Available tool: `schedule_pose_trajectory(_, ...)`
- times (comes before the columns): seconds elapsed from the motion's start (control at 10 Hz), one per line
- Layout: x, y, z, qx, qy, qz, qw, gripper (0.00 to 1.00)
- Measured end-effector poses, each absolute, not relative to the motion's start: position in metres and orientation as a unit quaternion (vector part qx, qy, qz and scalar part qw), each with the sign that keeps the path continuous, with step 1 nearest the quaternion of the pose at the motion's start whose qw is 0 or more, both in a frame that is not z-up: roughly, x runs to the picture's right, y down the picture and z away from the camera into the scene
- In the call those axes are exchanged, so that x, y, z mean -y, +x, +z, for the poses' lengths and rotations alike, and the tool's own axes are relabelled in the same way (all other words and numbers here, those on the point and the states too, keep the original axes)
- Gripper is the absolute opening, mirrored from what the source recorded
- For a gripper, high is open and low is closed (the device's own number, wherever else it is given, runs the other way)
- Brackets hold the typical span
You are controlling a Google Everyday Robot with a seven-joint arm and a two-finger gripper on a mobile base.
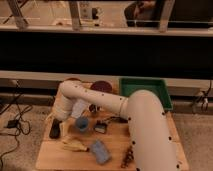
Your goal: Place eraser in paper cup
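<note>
The eraser (55, 129), a flat black block, lies on the wooden table (55, 157) near its left edge. My gripper (52, 120) hangs at the end of the white arm (107, 102) just above the eraser, pointing down and open, with nothing in it. A flat whitish sheet lies right of the gripper, partly behind the arm's wrist.
A blue cup (81, 123) stands beside the eraser, with a small metal cup (93, 108) and a small dark object (100, 127) further right. A yellow banana-like item (75, 145) and a blue sponge block (100, 151) lie in front. A green bin (145, 89) and a dark red dish (102, 86) sit at the back.
</note>
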State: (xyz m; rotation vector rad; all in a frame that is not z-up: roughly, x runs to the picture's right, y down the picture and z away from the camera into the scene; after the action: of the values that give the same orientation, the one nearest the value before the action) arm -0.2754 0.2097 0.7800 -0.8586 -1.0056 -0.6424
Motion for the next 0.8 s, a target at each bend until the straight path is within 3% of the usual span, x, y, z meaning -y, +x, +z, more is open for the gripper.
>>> schedule_pose_trajectory(0.8, -0.2091, -0.2759, 0.7815, 0.460, -0.390, -0.292, 0.742, 0.80)
